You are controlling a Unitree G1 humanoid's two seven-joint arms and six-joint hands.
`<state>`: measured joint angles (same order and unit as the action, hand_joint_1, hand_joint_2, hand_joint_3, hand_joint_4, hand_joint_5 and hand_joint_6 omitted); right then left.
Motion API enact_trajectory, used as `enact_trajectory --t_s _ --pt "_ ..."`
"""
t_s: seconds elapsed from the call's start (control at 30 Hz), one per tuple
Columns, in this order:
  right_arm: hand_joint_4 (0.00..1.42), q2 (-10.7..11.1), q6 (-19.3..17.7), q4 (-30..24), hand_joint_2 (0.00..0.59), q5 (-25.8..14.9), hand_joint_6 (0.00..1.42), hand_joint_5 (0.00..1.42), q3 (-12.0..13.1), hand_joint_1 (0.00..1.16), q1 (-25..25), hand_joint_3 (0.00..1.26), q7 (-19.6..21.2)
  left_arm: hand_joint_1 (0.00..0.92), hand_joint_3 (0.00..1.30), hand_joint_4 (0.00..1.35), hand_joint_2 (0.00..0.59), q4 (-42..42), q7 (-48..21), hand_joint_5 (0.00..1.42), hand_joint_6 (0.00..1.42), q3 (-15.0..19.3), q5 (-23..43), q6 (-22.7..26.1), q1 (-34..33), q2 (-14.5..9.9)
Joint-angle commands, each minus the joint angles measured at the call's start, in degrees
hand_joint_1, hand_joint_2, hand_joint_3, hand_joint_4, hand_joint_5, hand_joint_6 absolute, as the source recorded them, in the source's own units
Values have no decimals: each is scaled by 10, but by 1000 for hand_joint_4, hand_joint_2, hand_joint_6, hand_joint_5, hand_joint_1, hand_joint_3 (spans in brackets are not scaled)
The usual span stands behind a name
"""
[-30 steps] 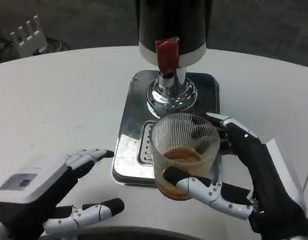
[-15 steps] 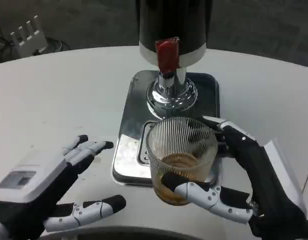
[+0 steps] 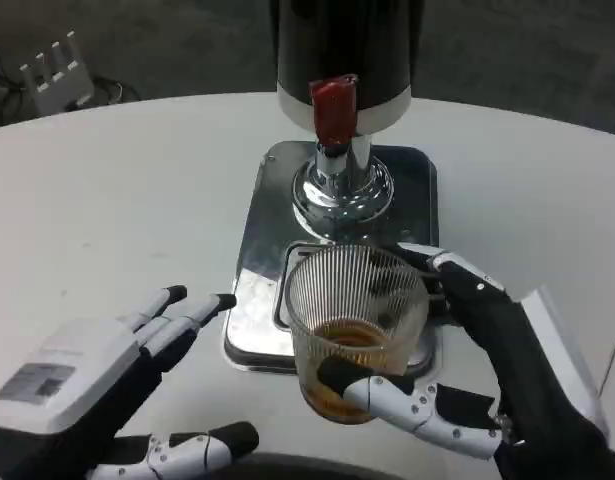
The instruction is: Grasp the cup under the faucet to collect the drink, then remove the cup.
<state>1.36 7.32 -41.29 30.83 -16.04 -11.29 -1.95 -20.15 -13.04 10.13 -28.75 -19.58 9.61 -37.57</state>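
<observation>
The right hand (image 3: 457,395) grips the upright cup (image 3: 355,335), part-filled with amber drink, at the drip tray's (image 3: 257,300) near edge, below the faucet (image 3: 334,110). The left hand (image 3: 97,385) waits open above the bench (image 3: 117,200), left of the cup.

Round white tabletop (image 3: 117,190), edge curving from nine o'clock up toward twelve and across to three. Beyond that edge, dark grey floor (image 3: 177,45). At ten o'clock on the floor, small white pronged rack (image 3: 55,68), upright, with dark cables (image 3: 112,90) just beside it.
</observation>
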Motion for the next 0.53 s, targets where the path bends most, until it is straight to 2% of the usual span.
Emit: enact_trajectory --t_s 0.03,0.3,0.53 --pt "779 2 -13 -26 207 -8 424 913 -2 792 -4 747 -1 0 70 0 118 -23 -1 0 157 13 15 -8 34 5" --pt "779 8 -11 -34 207 -10 424 913 -6 792 -8 752 -2 0 68 0 117 -42 -7 0 157 34 33 -7 63 4" --pt "779 9 -11 -39 207 -10 424 913 -9 792 -15 753 -2 0 68 0 117 -40 -11 0 157 36 37 -7 60 1"
